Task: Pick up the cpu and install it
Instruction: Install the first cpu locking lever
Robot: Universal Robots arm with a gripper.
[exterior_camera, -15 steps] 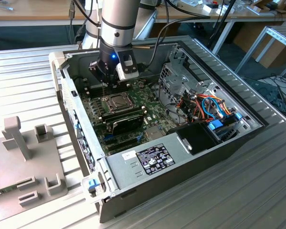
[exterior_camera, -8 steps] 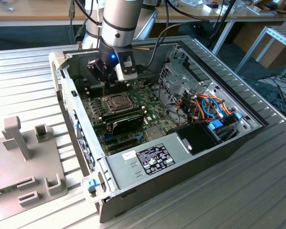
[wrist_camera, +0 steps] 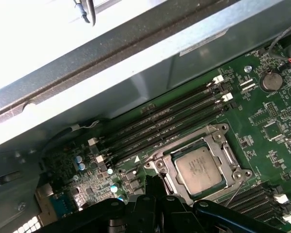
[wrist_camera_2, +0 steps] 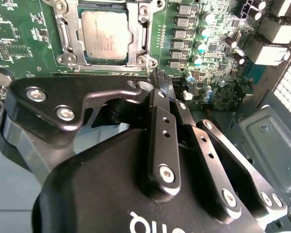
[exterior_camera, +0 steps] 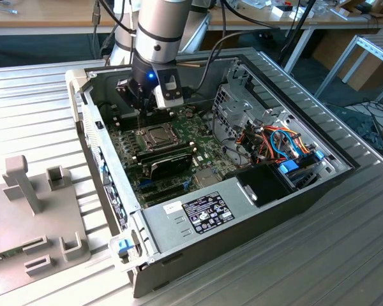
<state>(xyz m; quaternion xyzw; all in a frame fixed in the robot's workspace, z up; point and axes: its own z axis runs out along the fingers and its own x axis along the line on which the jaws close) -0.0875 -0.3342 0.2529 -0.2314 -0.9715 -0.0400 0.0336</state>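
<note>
The cpu (wrist_camera_2: 105, 35) lies flat in its socket (wrist_camera_2: 63, 34) on the green motherboard (wrist_camera_2: 19, 43), silver-grey top up, framed by the socket's metal frame on all sides. In the second wrist view the jaws' black fingers (wrist_camera_2: 161, 90) run close together with little or no gap between their tips, and nothing shows between them; the tips sit just off the frame's corner, beside the cpu rather than over it. The first wrist view gives the same picture: the cpu (wrist_camera: 200, 170) seated in the frame, the dark finger tip (wrist_camera: 152, 183) just off the frame's corner, near the rows of long black memory slots (wrist_camera: 160, 124). I cannot tell whether the tips touch the board.

In the exterior view the gripper (exterior_camera: 142, 109) hangs low inside the open computer case (exterior_camera: 293, 191), which lies on the ribbed metal worktop (exterior_camera: 32, 102), just past the socket (exterior_camera: 155, 135) toward the case's far wall.
</note>
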